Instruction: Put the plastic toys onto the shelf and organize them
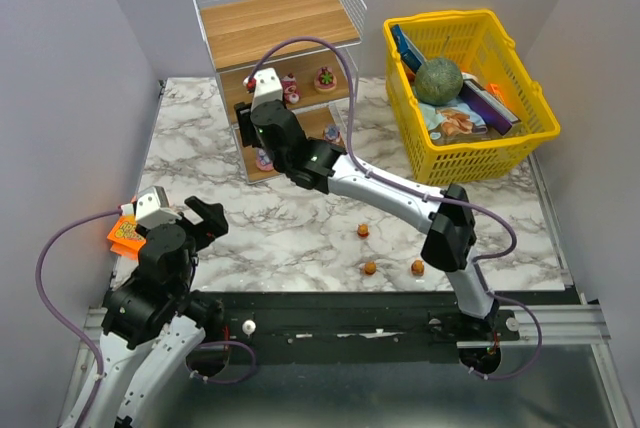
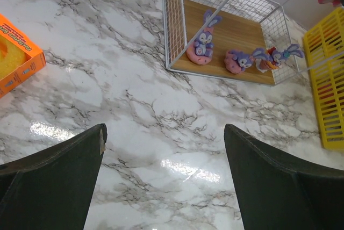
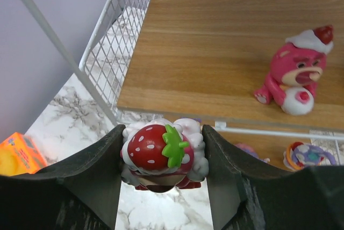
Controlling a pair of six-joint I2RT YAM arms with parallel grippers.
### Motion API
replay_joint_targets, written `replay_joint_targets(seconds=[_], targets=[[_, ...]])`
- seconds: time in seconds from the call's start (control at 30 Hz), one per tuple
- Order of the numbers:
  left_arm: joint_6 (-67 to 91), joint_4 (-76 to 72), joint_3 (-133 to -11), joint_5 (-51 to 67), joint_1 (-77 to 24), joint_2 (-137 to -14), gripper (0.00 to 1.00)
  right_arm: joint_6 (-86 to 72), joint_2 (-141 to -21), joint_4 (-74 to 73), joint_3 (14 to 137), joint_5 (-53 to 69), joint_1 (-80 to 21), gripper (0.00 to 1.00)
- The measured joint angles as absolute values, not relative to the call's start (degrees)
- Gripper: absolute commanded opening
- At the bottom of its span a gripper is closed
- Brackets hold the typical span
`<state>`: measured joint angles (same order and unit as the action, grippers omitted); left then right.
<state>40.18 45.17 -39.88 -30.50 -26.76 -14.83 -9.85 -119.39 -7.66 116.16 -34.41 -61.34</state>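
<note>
My right gripper point(image 3: 163, 133) is shut on a red-pink plastic toy point(image 3: 155, 148) topped with a strawberry, held just outside the front left corner of the shelf point(image 3: 215, 63), level with its middle board. A pink bear toy point(image 3: 294, 77) stands on that board. From above, the right gripper point(image 1: 250, 106) sits at the shelf point(image 1: 275, 23) front. Three purple-pink toys point(image 2: 202, 44) point(image 2: 238, 60) point(image 2: 277, 56) stand on the bottom board. Three orange toys point(image 1: 363, 231) point(image 1: 370, 268) point(image 1: 417, 267) lie on the marble table. My left gripper point(image 2: 164, 149) hangs open over bare marble.
A yellow lattice basket point(image 1: 440, 20) holding a green ball point(image 1: 438, 80) and packets stands right of the shelf. An orange packet point(image 1: 124, 235) lies at the table's left edge beside my left arm. Grey walls close in both sides.
</note>
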Motion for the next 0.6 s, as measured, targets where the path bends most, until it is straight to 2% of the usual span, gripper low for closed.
replay_joint_targets(seconds=[0.6], targets=[[39.9, 45.0, -39.9, -30.5, -26.7, -13.4, 0.99, -6.0, -130.6, -6.9, 131.0, -32.0, -58.0, 0.03]])
